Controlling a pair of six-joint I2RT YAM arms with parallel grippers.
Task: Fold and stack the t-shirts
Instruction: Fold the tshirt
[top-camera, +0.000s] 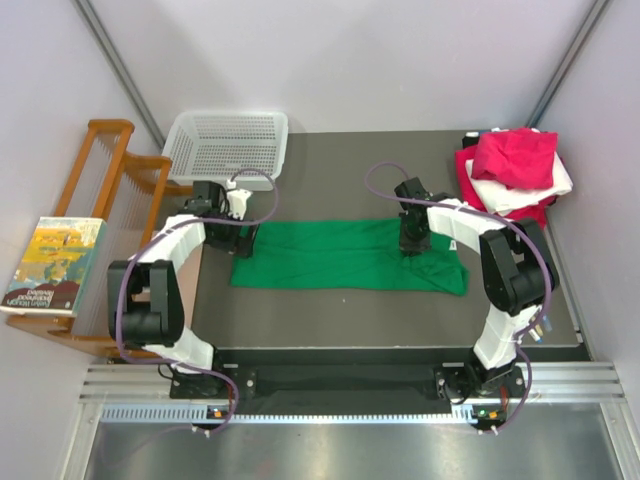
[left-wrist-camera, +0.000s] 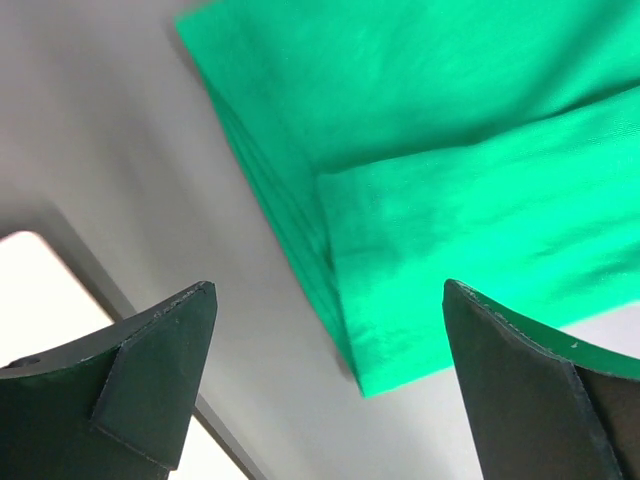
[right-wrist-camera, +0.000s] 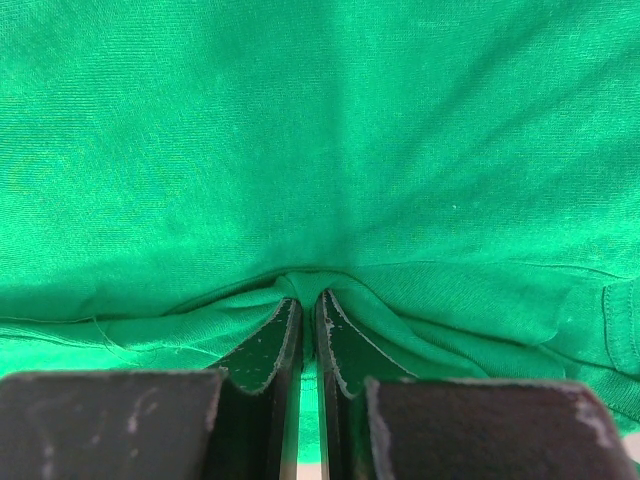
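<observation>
One green t-shirt (top-camera: 345, 258), seemingly folded lengthwise

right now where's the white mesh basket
In the top view the white mesh basket sits at the table's far left corner, just beyond the left gripper, with the wooden rack to its left.

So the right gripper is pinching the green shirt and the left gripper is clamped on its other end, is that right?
Not quite. The right gripper is pinched shut on the green shirt, but the left gripper stands wide open at the other end, holding nothing. The left wrist view shows this.
</observation>
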